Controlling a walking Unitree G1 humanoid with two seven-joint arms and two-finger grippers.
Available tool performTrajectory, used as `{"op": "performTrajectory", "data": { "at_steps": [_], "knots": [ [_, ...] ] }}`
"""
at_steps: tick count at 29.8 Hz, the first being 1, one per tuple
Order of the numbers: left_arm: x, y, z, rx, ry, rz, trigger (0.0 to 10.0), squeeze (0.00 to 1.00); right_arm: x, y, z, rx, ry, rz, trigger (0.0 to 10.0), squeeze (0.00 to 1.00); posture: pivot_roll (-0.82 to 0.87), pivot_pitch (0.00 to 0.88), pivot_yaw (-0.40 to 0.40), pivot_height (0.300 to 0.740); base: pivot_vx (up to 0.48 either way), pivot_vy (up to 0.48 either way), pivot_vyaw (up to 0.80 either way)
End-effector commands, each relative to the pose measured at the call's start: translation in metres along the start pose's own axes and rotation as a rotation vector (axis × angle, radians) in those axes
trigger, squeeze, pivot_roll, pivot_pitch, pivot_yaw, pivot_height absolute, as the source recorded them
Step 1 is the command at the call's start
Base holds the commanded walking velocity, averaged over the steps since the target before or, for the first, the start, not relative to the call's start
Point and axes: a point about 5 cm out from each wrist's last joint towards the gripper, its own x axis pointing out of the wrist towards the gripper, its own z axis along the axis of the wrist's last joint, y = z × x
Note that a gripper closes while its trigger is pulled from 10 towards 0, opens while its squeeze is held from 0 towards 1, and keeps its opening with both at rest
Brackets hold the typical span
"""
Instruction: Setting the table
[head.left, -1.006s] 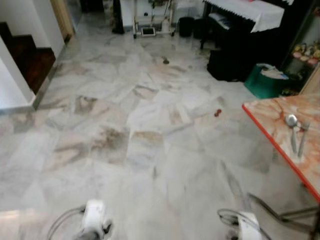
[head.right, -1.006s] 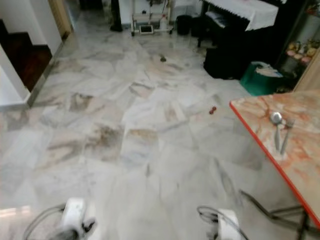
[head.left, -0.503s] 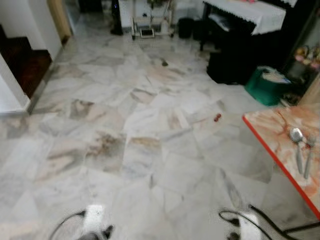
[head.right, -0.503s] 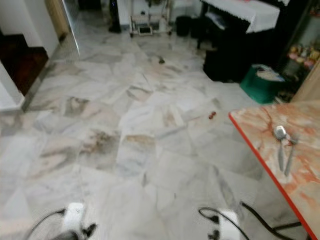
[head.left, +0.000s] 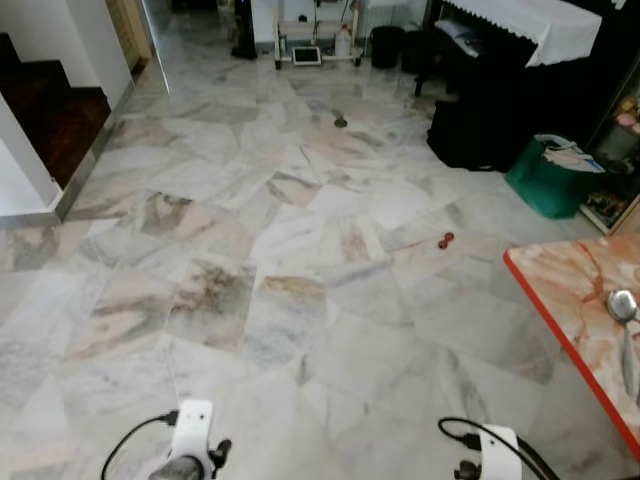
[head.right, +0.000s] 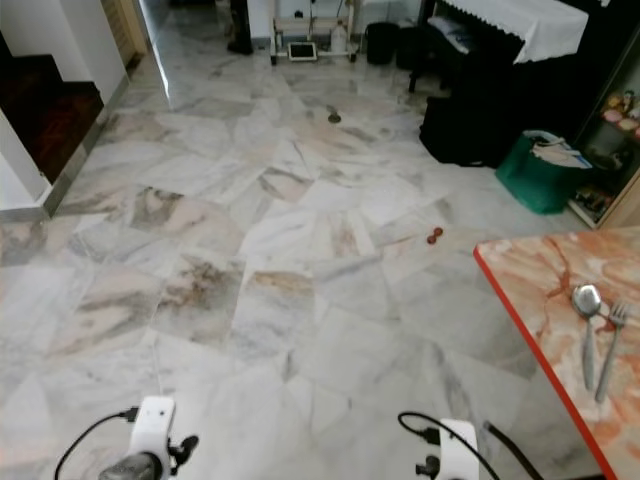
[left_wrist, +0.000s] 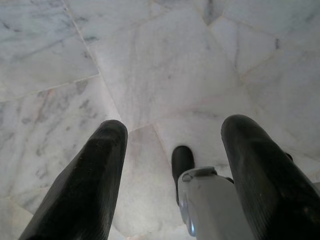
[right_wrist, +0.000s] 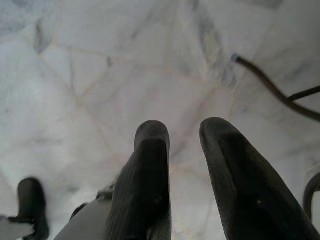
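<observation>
A table (head.right: 520, 300) with an orange marbled top and a red edge stands at my right. On it lie a metal spoon (head.right: 586, 300) and a fork (head.right: 610, 335), side by side. Both arms hang low over the marble floor, their wrists at the bottom of the eye views: left arm (head.left: 190, 445), right arm (head.left: 497, 450). My left gripper (left_wrist: 172, 130) is open with a wide gap and only floor between its fingers (left_wrist: 107, 150). My right gripper (right_wrist: 184, 131) holds nothing, with a narrow gap between its fingers (right_wrist: 152, 140).
A green bag (head.left: 548, 178) and a black piano with a white cloth (head.left: 520, 30) stand beyond the table. Dark stairs (head.left: 45, 105) rise at the left. A small red thing (head.left: 444, 241) lies on the floor. A white cart (head.left: 310, 40) stands at the back.
The camera has shifted and the picture is sharper, so the table sits further right and lower in view. The spoon and fork lie as before. Both arms still hang low.
</observation>
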Motion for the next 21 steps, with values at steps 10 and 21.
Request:
{"op": "performTrajectory", "data": {
  "at_steps": [10, 21],
  "knots": [
    [0.001, 0.003, 0.004, 0.012, -0.006, 0.015, 10.0, 0.00, 0.000, 0.001, 0.008, 0.022, -0.086, 0.000, 10.0, 0.00, 0.07, 0.000, -0.022, 0.740, 0.000, 0.000, 0.00],
    [0.002, 0.004, 0.015, 0.015, -0.034, 0.019, 10.0, 0.00, -0.001, 0.004, 0.018, 0.016, -0.168, 0.037, 10.0, 0.00, 0.07, 0.000, -0.015, 0.740, 0.000, 0.000, 0.00]
  ]
}}
